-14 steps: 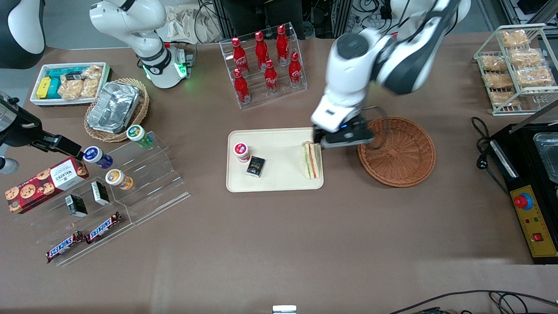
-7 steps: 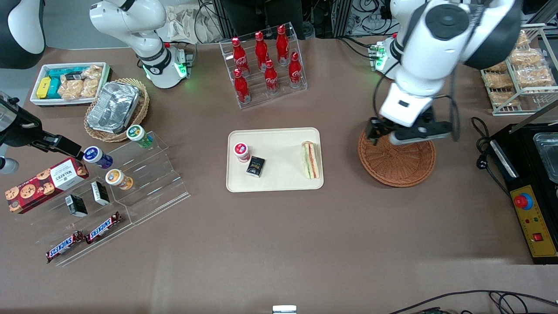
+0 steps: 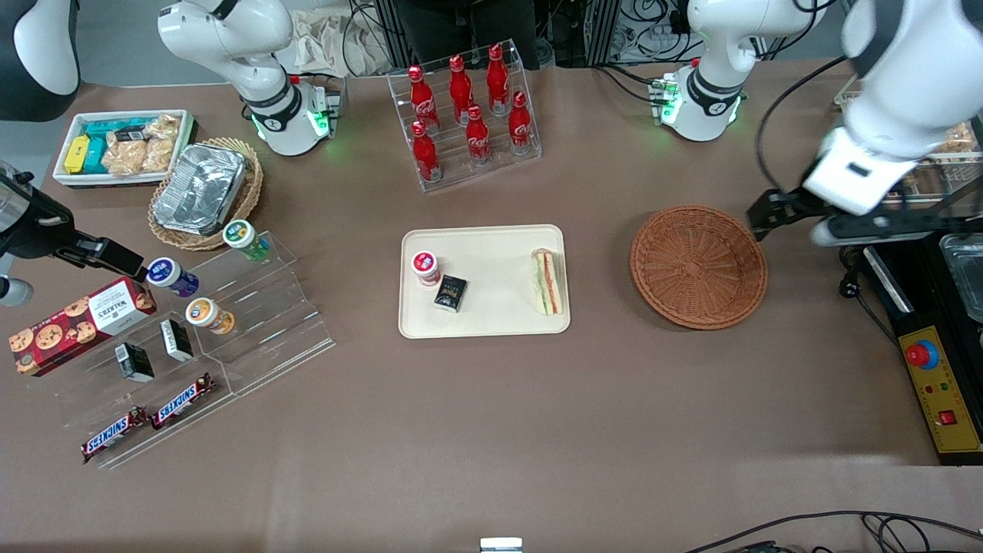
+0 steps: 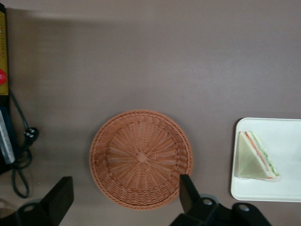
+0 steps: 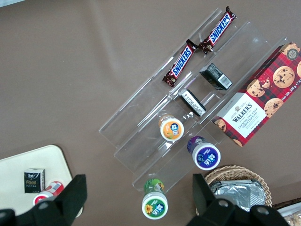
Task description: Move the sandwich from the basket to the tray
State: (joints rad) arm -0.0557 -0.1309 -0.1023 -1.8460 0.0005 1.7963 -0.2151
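The sandwich [image 3: 548,283] [image 4: 256,155], a pale wedge with orange and green layers, lies flat on the cream tray [image 3: 491,316] [image 4: 282,188], at the tray end nearest the basket. The reddish-brown wicker basket [image 3: 697,266] [image 4: 141,157] stands beside the tray with nothing in it. My gripper [image 3: 799,219] [image 4: 123,195] hangs high above the table just off the basket's rim, toward the working arm's end. It is open, with nothing between its fingers.
A red-lidded cup [image 3: 425,267] and a small black box [image 3: 450,293] share the tray. A black control box [image 3: 933,361] and a cable [image 3: 845,253] lie close to the gripper. A rack of cola bottles [image 3: 465,115] stands farther from the front camera than the tray.
The gripper left the sandwich on the tray, passed over the basket and rose toward the working arm's end of the table. The sandwich has not moved.
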